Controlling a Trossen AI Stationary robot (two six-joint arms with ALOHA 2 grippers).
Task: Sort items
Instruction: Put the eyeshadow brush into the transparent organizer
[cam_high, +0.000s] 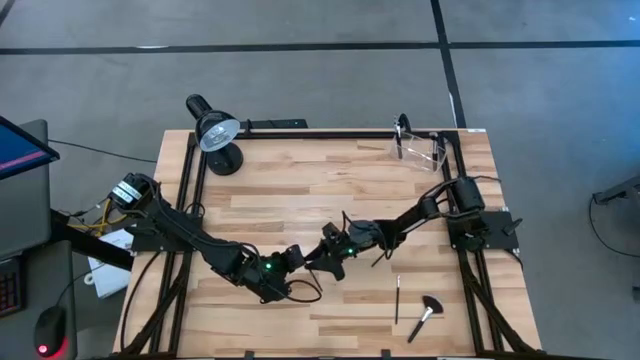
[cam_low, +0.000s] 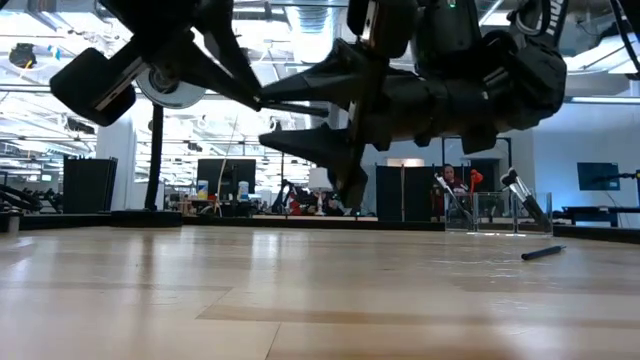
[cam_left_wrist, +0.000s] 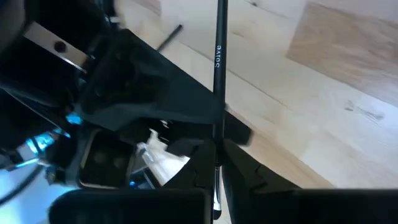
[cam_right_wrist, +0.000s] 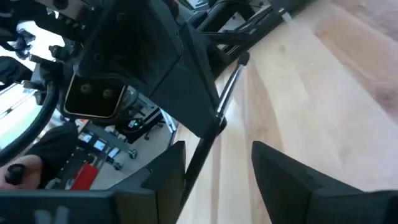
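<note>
My left gripper (cam_high: 303, 256) is shut on a slim black makeup brush (cam_left_wrist: 217, 56) above the middle of the table. My right gripper (cam_right_wrist: 217, 180) faces it, open, with one finger on each side of the same brush (cam_right_wrist: 208, 140). The handle runs close by one finger (cam_right_wrist: 171, 177); whether they touch, I cannot tell. A thin dark brush (cam_high: 397, 298) and a fan-headed brush (cam_high: 425, 318) lie flat on the table near the front right. Another dark brush (cam_left_wrist: 168, 38) lies on the wood beyond the grippers. My left gripper pinches the brush's black handle (cam_left_wrist: 216, 146) between its two fingers. The handle runs along the fingers and sticks out past their tips. The gripper comes slanting down from the table's left. The brush is lifted clear of the table.
A black desk lamp (cam_high: 215, 135) stands at the far left corner. A clear plastic container (cam_high: 422, 150) with a brush in it stands at the far right. The bare wood (cam_high: 300, 190) between them is free room.
</note>
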